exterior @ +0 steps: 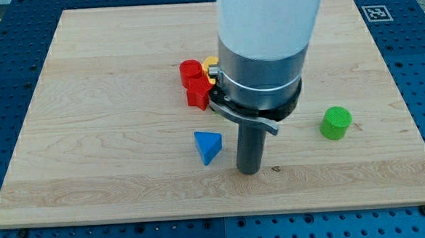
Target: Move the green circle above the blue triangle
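Observation:
The green circle is a short green cylinder standing on the wooden board at the view's right. The blue triangle lies near the board's middle, toward the view's bottom. My tip rests on the board just right of the blue triangle and slightly below it, a small gap apart. The green circle is well to the right of my tip and a little higher in the view. The arm's wide grey and white body hides the board behind it.
Red blocks sit clustered above the blue triangle, with a yellow block partly hidden behind the arm. The wooden board lies on a blue perforated table. A marker tag sits at the top right corner.

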Robot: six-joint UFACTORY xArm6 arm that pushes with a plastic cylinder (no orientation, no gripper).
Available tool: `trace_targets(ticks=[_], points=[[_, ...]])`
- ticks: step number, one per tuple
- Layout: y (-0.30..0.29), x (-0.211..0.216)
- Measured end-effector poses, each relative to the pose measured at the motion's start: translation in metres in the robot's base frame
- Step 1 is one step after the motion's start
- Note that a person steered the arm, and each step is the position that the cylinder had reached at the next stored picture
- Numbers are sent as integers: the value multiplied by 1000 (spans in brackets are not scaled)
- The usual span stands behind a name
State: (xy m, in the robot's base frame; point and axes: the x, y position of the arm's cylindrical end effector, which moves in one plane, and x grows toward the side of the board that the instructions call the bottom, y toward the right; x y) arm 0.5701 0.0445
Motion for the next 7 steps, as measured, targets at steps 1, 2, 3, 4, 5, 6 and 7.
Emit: trace_targets(ticks=[1, 2, 3, 4, 5, 6, 7], points=[[25, 19], [64, 34], [107, 34], [146, 29], [165, 6], [166, -23], [166, -51]])
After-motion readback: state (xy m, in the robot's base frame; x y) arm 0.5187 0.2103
